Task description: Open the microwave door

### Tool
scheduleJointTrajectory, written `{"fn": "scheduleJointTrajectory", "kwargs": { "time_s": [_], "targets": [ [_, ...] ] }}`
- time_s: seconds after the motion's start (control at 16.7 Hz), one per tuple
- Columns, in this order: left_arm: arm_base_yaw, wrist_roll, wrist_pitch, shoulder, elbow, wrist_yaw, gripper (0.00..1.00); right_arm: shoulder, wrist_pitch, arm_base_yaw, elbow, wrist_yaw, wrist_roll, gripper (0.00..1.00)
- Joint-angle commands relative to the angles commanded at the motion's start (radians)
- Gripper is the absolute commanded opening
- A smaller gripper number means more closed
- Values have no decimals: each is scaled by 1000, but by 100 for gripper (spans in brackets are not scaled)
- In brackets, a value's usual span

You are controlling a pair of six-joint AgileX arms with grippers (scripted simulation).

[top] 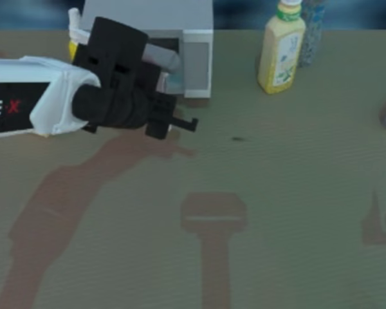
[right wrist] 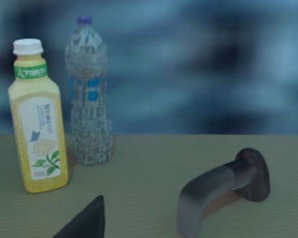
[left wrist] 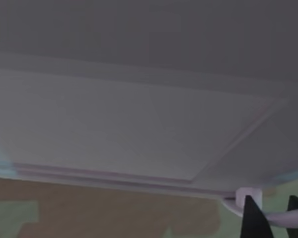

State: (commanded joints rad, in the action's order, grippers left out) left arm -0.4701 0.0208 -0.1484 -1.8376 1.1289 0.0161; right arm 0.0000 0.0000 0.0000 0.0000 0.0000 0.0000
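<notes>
Left gripper (top: 180,122) fingers (left wrist: 252,218) straddle the pale handle (left wrist: 249,194) of the microwave door (left wrist: 139,129), seemingly closed on it, before the microwave (top: 180,38) at the worktop's (top: 276,193) far edge; a yellow bottle (top: 281,48), clear bottle (right wrist: 88,94) and grey scanner (right wrist: 223,191) stand right of it

My left arm (top: 26,96), left edge of top view, shows red/white "LE X". Juice bottle (right wrist: 37,119) label txt unreadable.
</notes>
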Motion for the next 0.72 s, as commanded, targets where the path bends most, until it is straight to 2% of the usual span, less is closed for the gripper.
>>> {"fn": "scheduleJointTrajectory", "kwargs": {
  "time_s": [0.72],
  "targets": [
    [-8,6,-1,-1,2,8,0,0,0,0,0,0,0,100]
  ]
}}
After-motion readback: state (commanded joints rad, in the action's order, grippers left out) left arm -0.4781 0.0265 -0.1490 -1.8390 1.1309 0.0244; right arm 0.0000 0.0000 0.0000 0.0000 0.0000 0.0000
